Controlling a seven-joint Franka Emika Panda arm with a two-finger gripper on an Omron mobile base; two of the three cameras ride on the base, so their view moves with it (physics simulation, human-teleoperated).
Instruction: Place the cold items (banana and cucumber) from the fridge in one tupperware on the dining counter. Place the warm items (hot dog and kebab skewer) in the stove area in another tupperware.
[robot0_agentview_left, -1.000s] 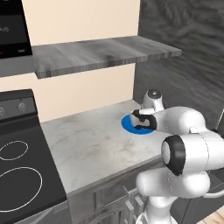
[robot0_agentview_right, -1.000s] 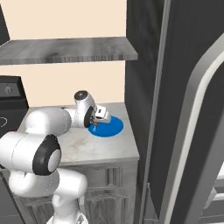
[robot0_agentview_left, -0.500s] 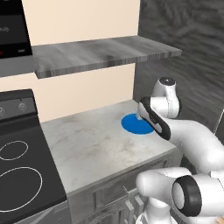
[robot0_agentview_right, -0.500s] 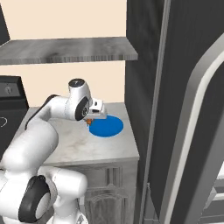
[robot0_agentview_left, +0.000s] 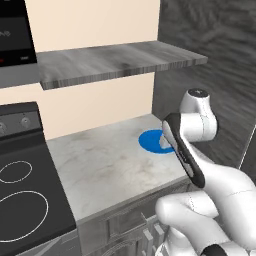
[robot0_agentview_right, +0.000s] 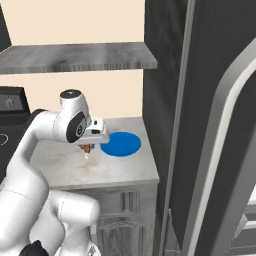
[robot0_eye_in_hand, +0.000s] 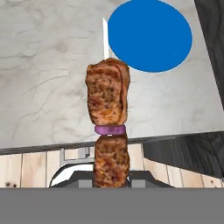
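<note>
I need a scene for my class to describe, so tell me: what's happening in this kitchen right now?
A white robot arm is holding a kebab skewer in its hand, shut on the meat, lifted above the marble counter. The skewer hangs clear of the counter, beside a blue plate that has nothing on it. The stove is at the counter's left, and a shelf runs above. The skewer has not yet been put into any container.
</note>
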